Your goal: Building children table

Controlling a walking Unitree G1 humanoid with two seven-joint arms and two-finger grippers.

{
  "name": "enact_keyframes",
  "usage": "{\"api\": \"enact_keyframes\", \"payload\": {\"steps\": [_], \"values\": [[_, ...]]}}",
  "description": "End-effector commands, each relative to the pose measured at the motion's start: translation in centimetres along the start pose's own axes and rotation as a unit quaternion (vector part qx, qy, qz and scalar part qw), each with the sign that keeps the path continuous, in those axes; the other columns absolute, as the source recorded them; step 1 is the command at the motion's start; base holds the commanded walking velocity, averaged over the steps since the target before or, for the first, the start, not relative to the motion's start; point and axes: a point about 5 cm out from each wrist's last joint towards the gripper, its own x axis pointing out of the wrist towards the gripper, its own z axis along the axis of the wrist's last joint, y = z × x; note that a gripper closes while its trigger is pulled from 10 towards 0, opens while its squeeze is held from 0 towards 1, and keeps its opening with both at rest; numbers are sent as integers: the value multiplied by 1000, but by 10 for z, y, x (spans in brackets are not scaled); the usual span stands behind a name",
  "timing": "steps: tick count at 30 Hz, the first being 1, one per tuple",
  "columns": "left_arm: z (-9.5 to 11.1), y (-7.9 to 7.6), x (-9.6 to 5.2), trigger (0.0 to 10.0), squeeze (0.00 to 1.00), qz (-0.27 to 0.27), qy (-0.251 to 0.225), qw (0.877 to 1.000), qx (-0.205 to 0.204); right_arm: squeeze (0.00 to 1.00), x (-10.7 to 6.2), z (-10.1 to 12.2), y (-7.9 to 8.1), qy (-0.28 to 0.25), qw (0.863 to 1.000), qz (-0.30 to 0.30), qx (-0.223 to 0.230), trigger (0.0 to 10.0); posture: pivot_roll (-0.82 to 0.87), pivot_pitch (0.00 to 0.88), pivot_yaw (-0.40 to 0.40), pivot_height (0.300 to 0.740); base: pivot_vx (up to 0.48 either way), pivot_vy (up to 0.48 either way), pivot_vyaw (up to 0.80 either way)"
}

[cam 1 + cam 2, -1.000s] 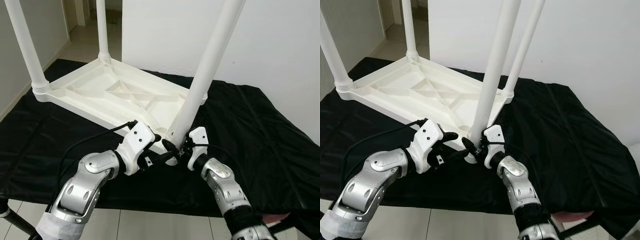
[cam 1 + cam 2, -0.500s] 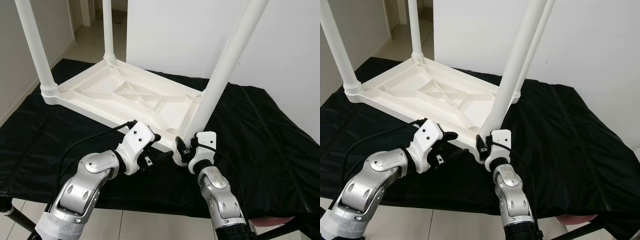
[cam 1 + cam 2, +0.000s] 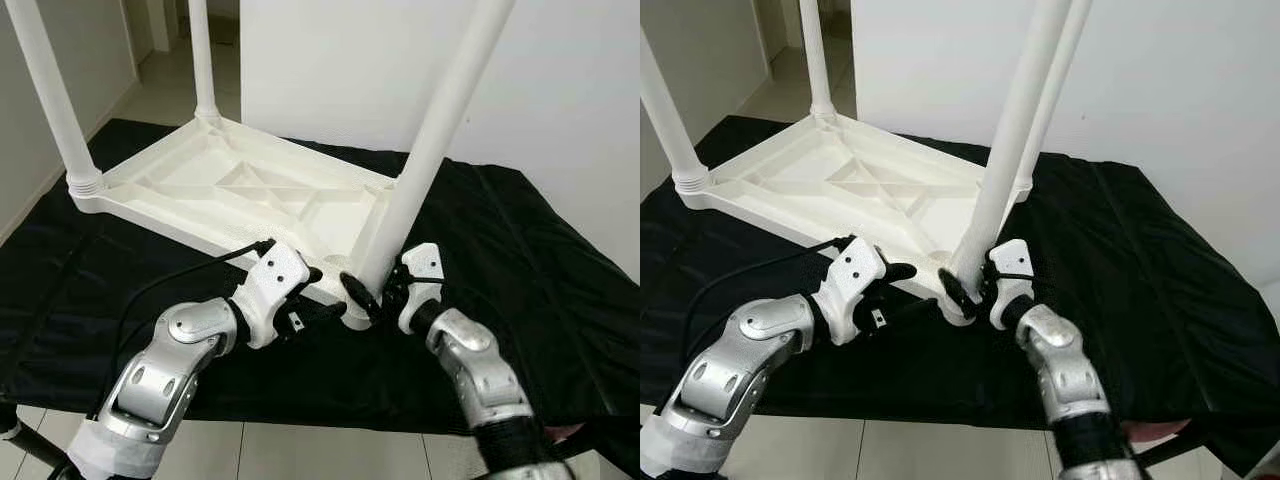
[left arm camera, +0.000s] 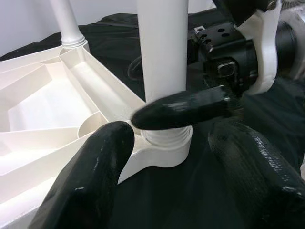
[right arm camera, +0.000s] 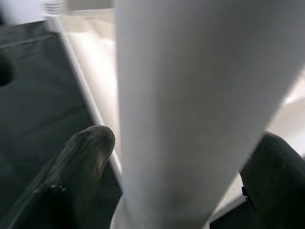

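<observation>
The step in hand looks like seating the near leg (image 3: 432, 165) into its corner socket (image 4: 164, 143) on the upturned white plastic table (image 3: 240, 195), which lies top-down on a black cloth (image 3: 520, 260) over the surface. The right tool (image 3: 372, 296) sits at the foot of that leg, its two black fingers (image 5: 88, 148) spread to either side of the tube and not closed on it — open around the base rather than gripping it, as far as I can judge. The left tool (image 4: 167, 157) hovers just beside the socket, wide open and holding nothing. The next move likely calls for turning or pressing the leg home while the tabletop stays steady — the left tool is well placed to brace the corner. The table is glossy, ribbed underneath with crossed stiffeners; three other legs (image 3: 50, 100) stand upright in their corners.
</observation>
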Motion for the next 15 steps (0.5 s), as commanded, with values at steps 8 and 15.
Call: {"api": "enact_keyframes", "payload": {"steps": [8,15], "values": [[4,-2,0,10000,0,-5,-6,1000,4,0,12,-7,4,20,993,119,-12,10000,39,0,-96,740,0,0,0],[4,-7,1,10000,0,-16,-7,1000,6,0,34,-12,4,38,988,152,-18,4353,53,0,-95,740,0,0,0]]}}
